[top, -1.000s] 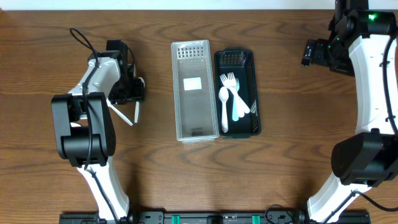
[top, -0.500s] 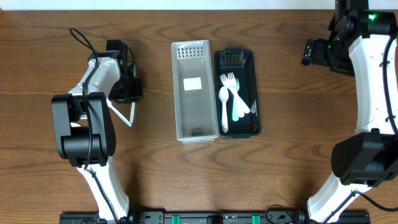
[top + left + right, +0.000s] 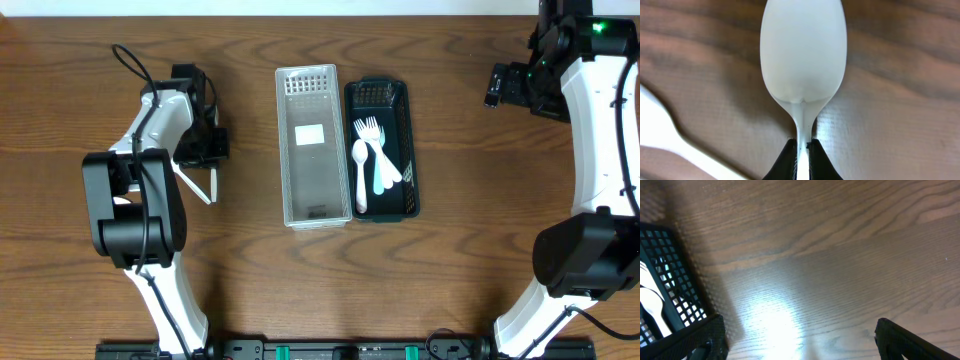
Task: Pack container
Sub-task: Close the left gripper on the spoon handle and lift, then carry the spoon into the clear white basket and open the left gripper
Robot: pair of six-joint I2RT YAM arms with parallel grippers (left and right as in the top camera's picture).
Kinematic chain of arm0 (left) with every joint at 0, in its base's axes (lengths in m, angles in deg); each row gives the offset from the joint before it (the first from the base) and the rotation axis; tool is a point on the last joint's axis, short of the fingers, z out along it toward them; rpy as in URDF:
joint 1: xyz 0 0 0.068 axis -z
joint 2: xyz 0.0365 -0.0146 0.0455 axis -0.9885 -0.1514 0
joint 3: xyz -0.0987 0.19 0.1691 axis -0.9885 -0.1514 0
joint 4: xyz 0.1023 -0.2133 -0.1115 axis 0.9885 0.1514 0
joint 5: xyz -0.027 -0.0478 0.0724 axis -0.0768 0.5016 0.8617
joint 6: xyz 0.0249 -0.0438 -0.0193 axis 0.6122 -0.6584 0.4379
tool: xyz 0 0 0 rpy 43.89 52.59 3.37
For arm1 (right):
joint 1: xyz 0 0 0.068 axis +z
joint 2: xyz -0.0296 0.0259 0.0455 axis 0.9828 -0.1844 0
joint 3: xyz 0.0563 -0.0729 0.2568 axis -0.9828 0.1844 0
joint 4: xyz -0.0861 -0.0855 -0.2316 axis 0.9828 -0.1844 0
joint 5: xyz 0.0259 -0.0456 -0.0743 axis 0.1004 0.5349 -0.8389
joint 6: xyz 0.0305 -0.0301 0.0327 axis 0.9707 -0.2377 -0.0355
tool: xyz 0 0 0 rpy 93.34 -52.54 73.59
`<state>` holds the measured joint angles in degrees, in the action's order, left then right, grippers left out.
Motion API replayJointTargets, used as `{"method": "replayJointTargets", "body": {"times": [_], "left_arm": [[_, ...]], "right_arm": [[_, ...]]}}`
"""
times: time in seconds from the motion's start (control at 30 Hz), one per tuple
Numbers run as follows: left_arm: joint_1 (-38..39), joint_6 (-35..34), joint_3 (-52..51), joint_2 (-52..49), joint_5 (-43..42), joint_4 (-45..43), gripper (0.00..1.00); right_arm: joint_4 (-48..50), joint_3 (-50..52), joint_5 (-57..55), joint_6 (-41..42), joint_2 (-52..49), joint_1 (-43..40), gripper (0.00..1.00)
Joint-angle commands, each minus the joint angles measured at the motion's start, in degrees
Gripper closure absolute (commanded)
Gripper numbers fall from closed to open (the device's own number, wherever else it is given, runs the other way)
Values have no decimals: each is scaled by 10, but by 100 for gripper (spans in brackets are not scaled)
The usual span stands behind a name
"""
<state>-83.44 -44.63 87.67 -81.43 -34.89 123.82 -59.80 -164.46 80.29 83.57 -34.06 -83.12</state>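
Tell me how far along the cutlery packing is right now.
Done: several white forks and spoons lie in the black basket; the white tray beside it holds no cutlery. In hand: the left gripper is shut on a white spoon by its handle, low over the table. Left: that spoon, plus more white utensils lying on the table nearby. The right gripper is open, holding nothing.

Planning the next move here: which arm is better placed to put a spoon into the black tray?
Left. The left pincer is shut on the handle of a white spoon, so it only needs carrying to the black tray. The right pincer is open, holding nothing.
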Motion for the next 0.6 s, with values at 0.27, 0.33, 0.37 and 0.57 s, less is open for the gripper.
{"method": "replayJointTargets", "body": {"times": [0.27, 0.33, 0.37, 0.57], "left_arm": [[146, -16, 122, 195, -4, 55, 94], [182, -59, 121, 208, -4, 52, 94], [200, -89, 121, 209, -4, 51, 94], [283, -173, 93, 176, -1, 24, 94]], "right_arm": [[1, 3, 2, 2, -4, 1, 1], [0, 3, 2, 2, -4, 1, 1], [0, 3, 2, 2, -4, 1, 1], [0, 3, 2, 2, -4, 1, 2]]}}
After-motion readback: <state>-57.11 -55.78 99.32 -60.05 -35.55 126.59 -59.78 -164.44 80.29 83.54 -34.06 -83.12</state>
